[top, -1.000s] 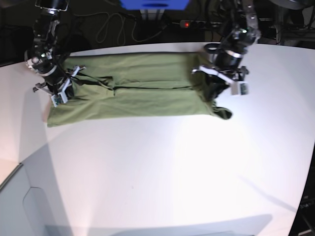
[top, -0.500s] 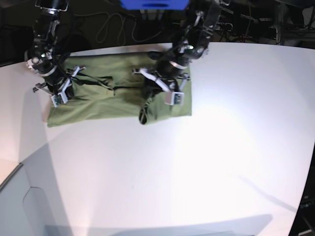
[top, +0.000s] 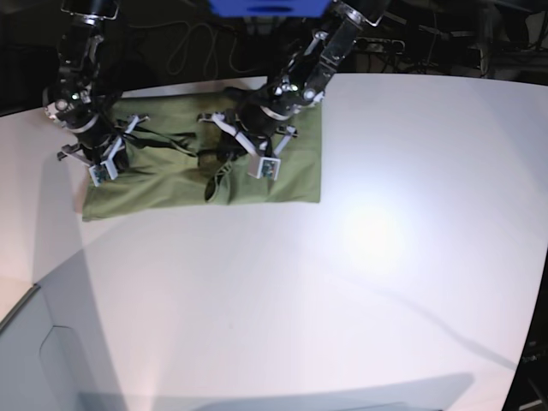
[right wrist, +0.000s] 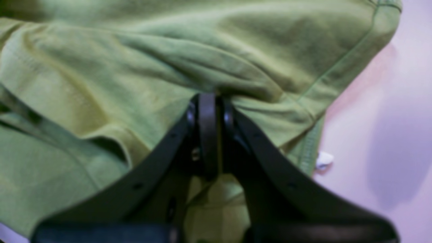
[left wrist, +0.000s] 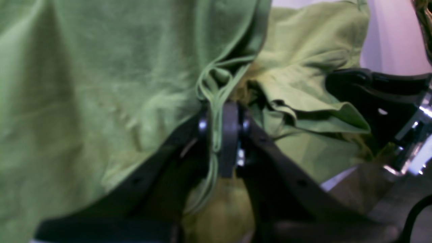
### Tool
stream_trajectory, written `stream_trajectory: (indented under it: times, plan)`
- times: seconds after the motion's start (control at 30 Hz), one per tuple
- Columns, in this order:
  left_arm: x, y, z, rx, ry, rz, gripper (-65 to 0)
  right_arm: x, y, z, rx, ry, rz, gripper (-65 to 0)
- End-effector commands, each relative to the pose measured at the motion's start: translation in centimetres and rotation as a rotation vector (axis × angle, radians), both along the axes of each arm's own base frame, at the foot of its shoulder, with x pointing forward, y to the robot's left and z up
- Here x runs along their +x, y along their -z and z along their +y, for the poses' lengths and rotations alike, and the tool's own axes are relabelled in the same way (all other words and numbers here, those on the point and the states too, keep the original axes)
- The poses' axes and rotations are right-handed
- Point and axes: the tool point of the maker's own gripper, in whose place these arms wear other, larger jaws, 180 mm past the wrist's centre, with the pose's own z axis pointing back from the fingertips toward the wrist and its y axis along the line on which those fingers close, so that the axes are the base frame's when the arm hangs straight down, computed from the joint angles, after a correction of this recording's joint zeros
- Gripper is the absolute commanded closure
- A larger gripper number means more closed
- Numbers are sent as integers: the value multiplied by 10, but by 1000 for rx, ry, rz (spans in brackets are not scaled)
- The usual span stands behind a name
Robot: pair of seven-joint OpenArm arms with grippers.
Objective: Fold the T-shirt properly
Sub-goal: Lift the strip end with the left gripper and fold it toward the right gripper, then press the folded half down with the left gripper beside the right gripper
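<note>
Two grippers being kept clenched on the T-shirt [top: 295,171], left gripper [left wrist: 221,135] pinching a hem fold mid-table, right gripper [right wrist: 207,135] pinning the far-left end, white table [top: 342,300] being lit.

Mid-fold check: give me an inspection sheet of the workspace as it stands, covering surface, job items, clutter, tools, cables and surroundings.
Surface: white table, bare in front of the cloth.
Job's things: olive T-shirt lying at the far side of the table, partly folded, one end doubled over toward the middle.
Clutter: nothing seen on the table.
Tools: left tool shut on a bunched hem of the T-shirt over its middle; right tool shut on the T-shirt at its other end.
Cables: loose cables behind the table's far edge.
Surroundings: dark background with a blue object at the top and a power strip with a red light.
</note>
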Motion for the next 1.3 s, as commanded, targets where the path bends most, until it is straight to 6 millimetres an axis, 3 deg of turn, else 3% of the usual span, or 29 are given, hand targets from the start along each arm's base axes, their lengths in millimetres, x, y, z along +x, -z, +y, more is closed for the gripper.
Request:
stream_trajectory:
  times: [0.0, 0.2, 0.63, 0.73, 0.87, 1.0, 1.13, 1.27]
  plan:
    - [6, -12, -7, -35, -5, -29, 0, 1, -3, -4, -16, -6, -4, 0]
    - [15, -20, -12, -46, -3, -51, 0, 1, -3, -3, -14, -6, -4, 0]
    - [14, -22, -17, -58, -1, -45, -5, 0, -3, -3, -13, -5, -1, 0]
    - [12, -22, -18, -62, 0, -41, -88, -1, -2, -3, -13, -5, 2, 0]
    - [1, -28, -34, -74, 60, -56, -193, -2, -1, -3, -13, -5, 6, 0]
    - [-3, -56, -37, -100, 100, -130, -301, -2, -1, -3, -14, -5, 7, 0]
    - [-6, -77, -21, -102, 105, -190, -381, -3, -1, -3, -14, -5, 7, 0]
    - [-13, -81, 10, -49, 112, -223, -395, -1, -2, -3, -15, -5, 4, 0]
